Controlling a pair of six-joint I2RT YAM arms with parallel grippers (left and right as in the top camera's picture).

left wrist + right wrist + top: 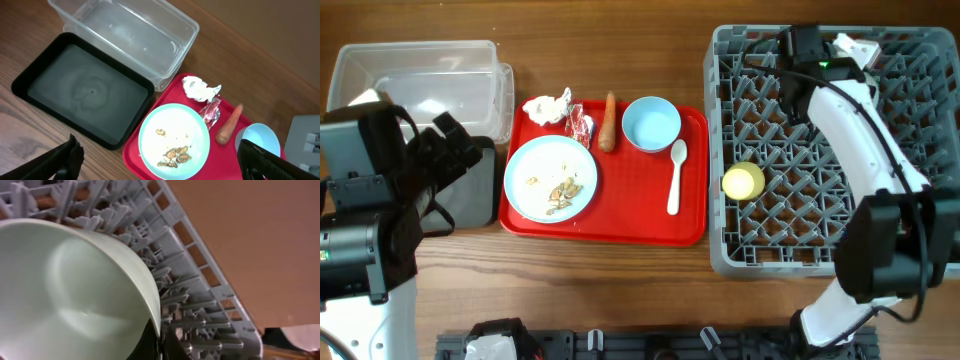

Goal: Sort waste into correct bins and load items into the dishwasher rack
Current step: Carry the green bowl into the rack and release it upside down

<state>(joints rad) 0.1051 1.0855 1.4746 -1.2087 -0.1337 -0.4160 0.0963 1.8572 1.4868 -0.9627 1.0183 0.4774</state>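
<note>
Currently right tool (159, 345) pinches pale green dish (75, 290) by its rim, over dishwasher rack (200, 305), 11 o'clock corner. Stiff, light, glossy, likely slippery; rim is the hold; left tool (159, 150) hangs open, empty.

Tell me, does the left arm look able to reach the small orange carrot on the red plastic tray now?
Probably yes. The left gripper is open and empty, and nothing covers the small orange carrot. The red-and-white wrapper and the pale blue bowl lie close beside it, so fingers have little room.
</note>
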